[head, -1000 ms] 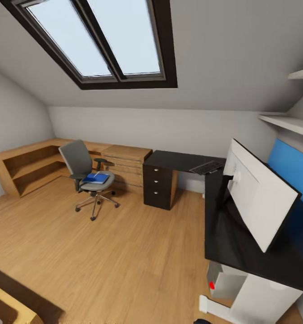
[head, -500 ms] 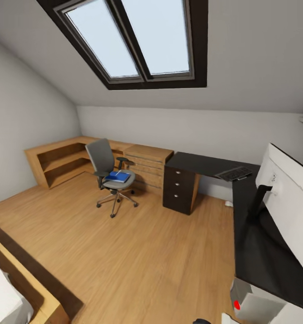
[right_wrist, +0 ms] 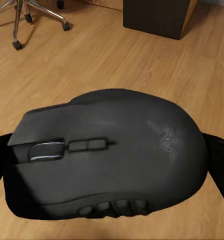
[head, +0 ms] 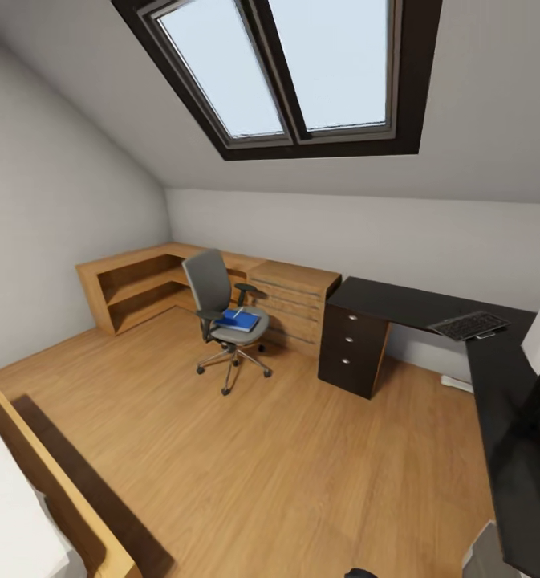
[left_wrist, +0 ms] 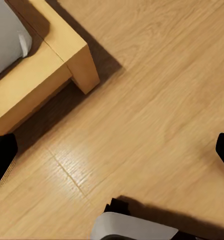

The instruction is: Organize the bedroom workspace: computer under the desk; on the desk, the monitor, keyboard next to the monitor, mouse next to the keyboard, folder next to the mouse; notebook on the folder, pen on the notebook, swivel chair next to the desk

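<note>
Right gripper (right_wrist: 112,170) clamps the black mouse (right_wrist: 109,152); left gripper (left_wrist: 112,155) spread wide over floor | keyboard (head: 468,325) on black desk (head: 414,301), blue folder (head: 237,320) on swivel chair (head: 221,309) | we judge the mouse could slip in transit | monitor cut off at frame edge.
</note>
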`<state>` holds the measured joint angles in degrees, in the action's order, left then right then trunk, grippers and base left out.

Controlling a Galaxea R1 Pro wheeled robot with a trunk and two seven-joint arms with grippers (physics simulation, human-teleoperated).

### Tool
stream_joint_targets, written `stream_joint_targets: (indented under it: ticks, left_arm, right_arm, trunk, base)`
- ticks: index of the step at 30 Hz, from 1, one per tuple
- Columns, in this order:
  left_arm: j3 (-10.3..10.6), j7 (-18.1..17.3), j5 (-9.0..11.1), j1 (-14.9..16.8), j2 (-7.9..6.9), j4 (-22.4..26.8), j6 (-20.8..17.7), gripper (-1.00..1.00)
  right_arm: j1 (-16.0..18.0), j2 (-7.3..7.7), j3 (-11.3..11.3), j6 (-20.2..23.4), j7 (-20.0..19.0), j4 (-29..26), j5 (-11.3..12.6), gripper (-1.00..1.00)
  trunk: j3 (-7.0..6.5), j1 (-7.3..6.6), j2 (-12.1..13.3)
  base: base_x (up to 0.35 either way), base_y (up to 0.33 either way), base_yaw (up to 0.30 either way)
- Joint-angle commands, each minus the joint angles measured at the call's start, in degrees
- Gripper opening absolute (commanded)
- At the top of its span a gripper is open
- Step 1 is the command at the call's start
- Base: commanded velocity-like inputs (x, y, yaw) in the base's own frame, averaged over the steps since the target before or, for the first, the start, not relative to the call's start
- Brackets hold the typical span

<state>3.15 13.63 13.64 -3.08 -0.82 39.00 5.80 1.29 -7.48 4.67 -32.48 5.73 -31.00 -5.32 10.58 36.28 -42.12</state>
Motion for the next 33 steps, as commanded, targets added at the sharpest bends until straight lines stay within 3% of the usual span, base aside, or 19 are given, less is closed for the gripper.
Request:
stream_joint_targets:
  ticks: [1,17,22,28,33]
  left_arm:
    - [0.34,0.34,0.51,0.0,-0.07,0.05,0.18,1.0]
    - [0.36,0.34,0.51,0.0,-0.15,0.02,0.1,1.0]
    - [0.36,0.34,0.41,0.0,-0.13,-0.89,0.21,1.0]
    - [0.48,0.27,0.46,0.0,-0.03,-1.23,5.81,1.0]
    - [0.53,0.27,0.5,0.0,-0.06,-1.61,5.9,1.0]
  right_arm:
    - [0.03,-0.06,0.32,-0.13,0.19,0.0,-0.58,-1.0]
    - [0.03,0.0,0.43,-0.25,0.23,-0.03,-0.48,-1.0]
    - [0.09,0.09,0.53,-0.3,0.25,-0.03,-0.31,-1.0]
    - [0.19,0.22,0.83,-0.31,0.25,0.06,-0.21,-1.0]
    - [0.21,0.34,0.87,-0.31,0.25,0.06,-0.21,-1.0]
  trunk:
    - [0.07,0.04,-0.05]
    - [0.07,0.04,-0.05]
    - [0.07,0.04,-0.05]
    - [0.07,0.04,-0.05]
    - [0.07,0.04,-0.05]
  base:
    - [0.293,0.199,0.006]
    - [0.298,0.168,-0.004]
    - [0.289,0.044,-0.241]
    - [0.081,0.002,-0.276]
    - [0.309,0.0,-0.28]
